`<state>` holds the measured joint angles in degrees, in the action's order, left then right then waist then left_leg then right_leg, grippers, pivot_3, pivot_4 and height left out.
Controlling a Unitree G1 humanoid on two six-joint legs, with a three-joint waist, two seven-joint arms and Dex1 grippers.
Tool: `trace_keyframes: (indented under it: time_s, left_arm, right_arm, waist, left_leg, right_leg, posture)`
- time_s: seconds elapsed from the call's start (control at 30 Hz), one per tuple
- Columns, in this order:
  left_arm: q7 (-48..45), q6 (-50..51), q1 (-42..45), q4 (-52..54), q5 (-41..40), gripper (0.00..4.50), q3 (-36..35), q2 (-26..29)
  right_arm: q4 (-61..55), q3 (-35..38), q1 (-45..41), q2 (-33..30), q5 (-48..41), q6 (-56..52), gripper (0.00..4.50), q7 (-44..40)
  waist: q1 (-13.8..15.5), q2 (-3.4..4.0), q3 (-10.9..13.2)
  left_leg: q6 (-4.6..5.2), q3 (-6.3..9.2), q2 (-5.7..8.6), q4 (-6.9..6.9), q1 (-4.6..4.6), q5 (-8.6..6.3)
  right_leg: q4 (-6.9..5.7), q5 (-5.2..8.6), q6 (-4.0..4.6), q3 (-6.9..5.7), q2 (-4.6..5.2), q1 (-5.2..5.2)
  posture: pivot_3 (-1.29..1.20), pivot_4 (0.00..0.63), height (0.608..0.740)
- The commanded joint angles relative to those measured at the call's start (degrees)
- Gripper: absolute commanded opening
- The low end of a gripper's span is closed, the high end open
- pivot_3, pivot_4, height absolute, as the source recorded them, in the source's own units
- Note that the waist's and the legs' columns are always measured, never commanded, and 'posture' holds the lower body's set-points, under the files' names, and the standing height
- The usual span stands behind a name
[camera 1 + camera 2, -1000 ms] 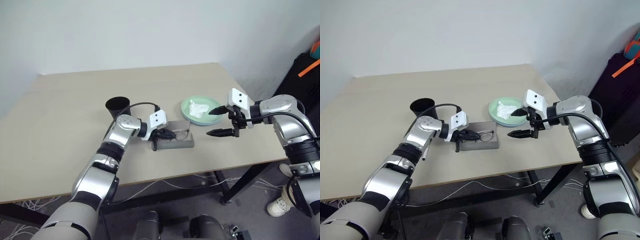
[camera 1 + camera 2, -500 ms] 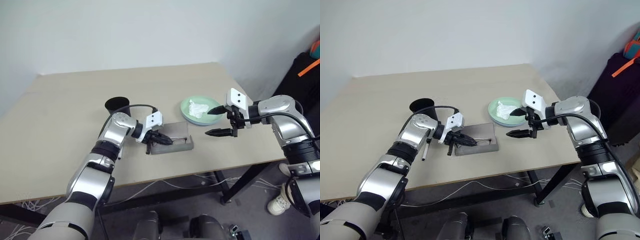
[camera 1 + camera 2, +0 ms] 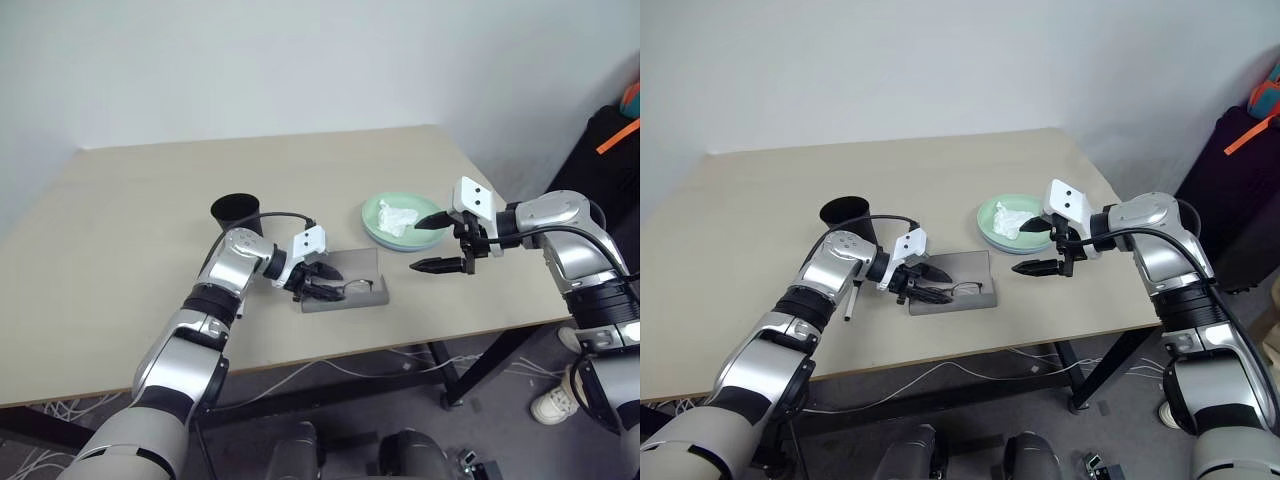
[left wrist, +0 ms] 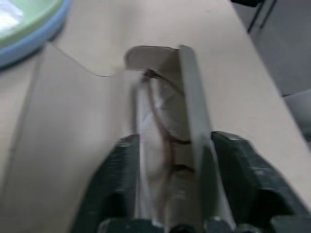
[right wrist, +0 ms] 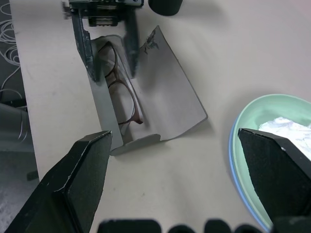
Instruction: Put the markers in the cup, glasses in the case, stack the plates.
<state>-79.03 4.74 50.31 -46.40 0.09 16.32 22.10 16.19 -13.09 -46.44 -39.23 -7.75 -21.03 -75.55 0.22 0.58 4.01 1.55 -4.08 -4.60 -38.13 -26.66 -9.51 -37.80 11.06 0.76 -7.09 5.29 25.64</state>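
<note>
The grey case (image 3: 350, 272) lies open on the table with the dark-framed glasses (image 5: 124, 97) in its trough. My left gripper (image 3: 318, 285) is open at the case's left end, its fingers (image 4: 119, 179) standing either side of the glasses (image 4: 163, 124). To the right of the case my right gripper (image 3: 418, 246) hovers open and holds nothing. Beyond it, the mint green plate sits on the light blue one (image 3: 385, 236). The black cup (image 3: 236, 210) stands upright behind my left arm. One white marker (image 3: 848, 303) lies on the table beside that arm.
A crumpled white tissue (image 3: 399, 216) rests on the mint plate. The table's front edge (image 3: 400, 345) runs close below the case. Cables lie on the floor under the table, and dark bags (image 3: 610, 140) stand off its right side.
My left gripper has gone from shut to open and drawn back slightly. The glasses now lie free in the case. The right arm has not moved.
</note>
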Motion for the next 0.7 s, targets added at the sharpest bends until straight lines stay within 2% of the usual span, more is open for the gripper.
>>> trace_keyframes:
  time_s: [0.03,0.23,0.47,0.7]
  left_arm:
    - [1.91,0.25,4.92,1.83,-2.42,2.36,-3.79,-0.39]
    - [8.04,-0.27,10.54,-3.88,-3.70,2.36,-8.34,-1.49]
    - [16.98,-5.47,12.48,-13.85,0.33,0.05,-8.23,-2.33]
    - [22.57,-10.10,11.44,-18.70,5.71,0.05,-5.87,-3.21]
  right_arm:
    - [-1.77,0.74,-0.91,-0.02,-0.41,0.18,4.50,-0.05]
    - [-1.56,0.64,-1.25,0.36,-0.36,0.28,4.50,-0.07]
    - [-1.99,0.73,-1.10,0.34,-0.48,0.05,4.50,-0.16]
    - [-2.27,0.87,-1.08,0.00,-0.48,-0.36,4.50,-0.30]
  waist:
    - [0.02,-0.01,0.01]
    - [-0.01,-0.03,0.02]
    - [-0.16,-0.03,0.02]
    - [0.02,-0.04,0.02]
  left_leg:
    - [0.00,0.00,0.00,0.00,0.00,0.00]
    - [0.00,0.01,0.01,-0.04,-0.01,0.00]
    - [0.01,0.01,0.00,-0.04,0.01,0.00]
    - [0.01,0.00,0.02,-0.05,-0.01,0.00]
  right_leg:
    - [0.00,0.00,0.00,0.00,0.00,0.00]
    - [0.00,0.00,-0.01,-0.01,0.01,-0.03]
    - [-0.06,-0.01,-0.01,0.00,-0.03,-0.06]
    - [-0.04,-0.01,-0.01,0.00,0.00,-0.06]
  posture:
    - [0.00,0.000,0.696]
    - [0.00,0.000,0.696]
    - [0.00,0.000,0.696]
    - [0.00,0.000,0.696]
